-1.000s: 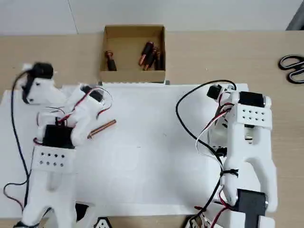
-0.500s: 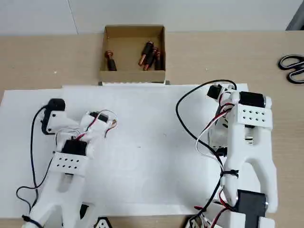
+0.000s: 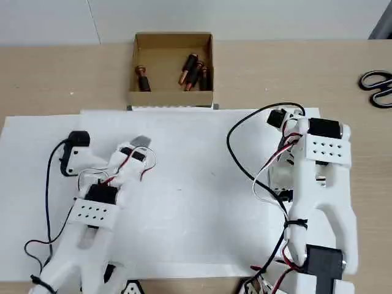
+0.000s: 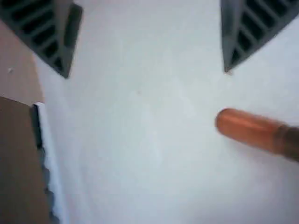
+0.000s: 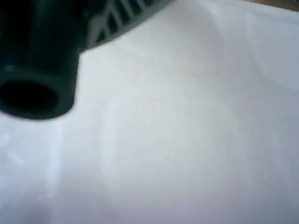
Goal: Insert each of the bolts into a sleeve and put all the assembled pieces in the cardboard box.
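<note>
The wooden worktop (image 3: 61, 67) carries a white paper sheet (image 3: 196, 208) on which both arms stand. The right arm (image 3: 321, 184) is folded back over the sheet, with the right end effector (image 5: 56, 46) held low and close above the paper. I cannot tell whether it is wide or narrow, and a black sleeve shows in its hold. The left arm (image 3: 86, 220) stretches forward over the sheet. In the high view its body covers the paper just behind the left end effector (image 4: 145, 72).

The cardboard box (image 3: 171, 98) sits on the worktop beyond the far edge of the sheet, ahead of the left end effector and well apart from it. It is farther still from the right end effector. A pair of scissors (image 3: 376, 87) lies on the bare worktop, far out to the right of the right end effector.

The left end effector is spread wide and holds nothing; its dark ribbed fingers (image 4: 51, 32) hang over the white sheet. A copper piece (image 4: 250, 131) lies flat on the paper near one fingertip, touching neither. Its rounded end points in toward the open gap.

Inside the box, a cluster of assembled pieces (image 3: 191, 71) lies together at one side. A single piece (image 3: 142, 78) lies apart at the other side.
</note>
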Controlling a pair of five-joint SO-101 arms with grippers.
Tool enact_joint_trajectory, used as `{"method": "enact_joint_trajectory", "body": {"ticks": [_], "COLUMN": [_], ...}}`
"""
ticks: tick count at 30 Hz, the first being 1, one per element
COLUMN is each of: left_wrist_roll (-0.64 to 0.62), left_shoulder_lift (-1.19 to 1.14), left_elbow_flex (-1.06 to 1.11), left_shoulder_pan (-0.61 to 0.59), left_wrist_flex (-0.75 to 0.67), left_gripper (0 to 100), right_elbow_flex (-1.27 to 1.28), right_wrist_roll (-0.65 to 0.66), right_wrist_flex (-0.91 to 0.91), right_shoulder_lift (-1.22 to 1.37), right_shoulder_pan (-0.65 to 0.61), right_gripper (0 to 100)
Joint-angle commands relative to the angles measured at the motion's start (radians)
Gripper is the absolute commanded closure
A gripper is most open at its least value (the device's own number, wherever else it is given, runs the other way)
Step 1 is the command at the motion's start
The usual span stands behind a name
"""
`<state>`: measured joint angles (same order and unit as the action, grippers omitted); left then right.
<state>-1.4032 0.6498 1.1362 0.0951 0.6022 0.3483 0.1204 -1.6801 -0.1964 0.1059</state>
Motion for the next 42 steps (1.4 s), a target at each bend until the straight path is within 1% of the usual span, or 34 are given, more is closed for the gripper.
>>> {"method": "enact_joint_trajectory", "body": {"ticks": [1,16,18,22,24,27,31,33,39,42], "left_wrist_roll": [-0.020,-0.026,-0.025,-0.025,-0.025,-0.026,-0.029,-0.048,-0.086,-0.104], "left_shoulder_lift": [0.000,0.000,0.000,-0.002,-0.002,-0.046,-0.213,-0.316,-0.560,-0.641], "left_elbow_flex": [-0.004,-0.004,-0.070,-0.254,-0.309,-0.348,-0.410,-0.472,-0.720,-0.797], "left_shoulder_pan": [0.006,0.005,0.005,0.032,0.052,0.068,0.060,0.043,0.038,0.035], "left_wrist_flex": [-0.020,-0.011,0.061,0.259,0.308,0.316,0.324,0.353,0.565,0.637], "left_gripper": [80,80,82,84,84,84,84,84,84,84], "right_elbow_flex": [-0.009,-0.008,-0.008,-0.008,-0.008,-0.008,-0.008,-0.008,-0.005,-0.005], "right_wrist_roll": [-0.006,-0.006,-0.006,-0.006,-0.006,-0.006,-0.006,-0.006,-0.006,-0.006], "right_wrist_flex": [0.007,0.025,0.031,0.035,0.035,0.036,0.036,0.036,0.036,0.036], "right_shoulder_lift": [-0.033,-0.033,-0.033,-0.033,-0.033,-0.033,-0.033,-0.033,-0.033,-0.033], "right_shoulder_pan": [0.007,0.007,0.007,0.007,0.007,0.007,0.007,0.007,0.007,0.007], "right_gripper": [99.5,99.5,99.5,99.5,99.5,99.5,99.5,99.5,99.5,99.5]}}
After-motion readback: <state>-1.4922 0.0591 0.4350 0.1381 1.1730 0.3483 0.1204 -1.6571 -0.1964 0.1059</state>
